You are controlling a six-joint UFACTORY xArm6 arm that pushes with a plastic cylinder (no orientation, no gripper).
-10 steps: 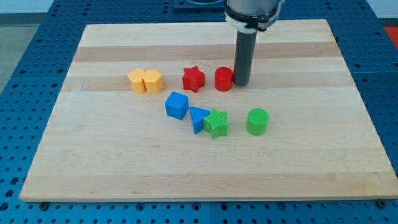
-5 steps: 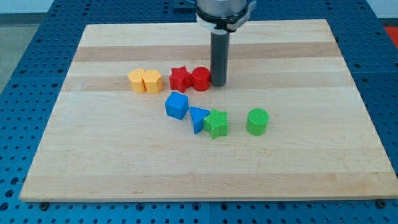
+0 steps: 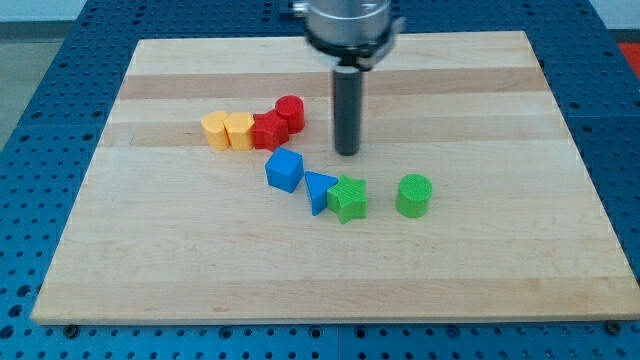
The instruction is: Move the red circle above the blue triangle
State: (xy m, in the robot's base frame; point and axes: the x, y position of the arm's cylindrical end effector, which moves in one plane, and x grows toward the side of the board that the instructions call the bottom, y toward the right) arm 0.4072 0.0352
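The red circle [image 3: 290, 111] sits at the board's upper middle, touching the red star [image 3: 269, 131] at its lower left. The blue triangle [image 3: 319, 190] lies lower, between the blue cube [image 3: 285, 169] and the green star [image 3: 348, 199]. My tip [image 3: 347, 152] rests on the board to the right of and below the red circle, apart from it, and above the blue triangle and green star.
Two yellow blocks [image 3: 227, 130] stand side by side, touching the red star's left. A green cylinder [image 3: 414, 195] stands to the right of the green star. The wooden board [image 3: 480, 270] lies on a blue perforated table.
My tip pushed the red circle left into the red star, shoving both left against the yellow blocks. The circle slid up beside the star. The tip then drew back down and right.
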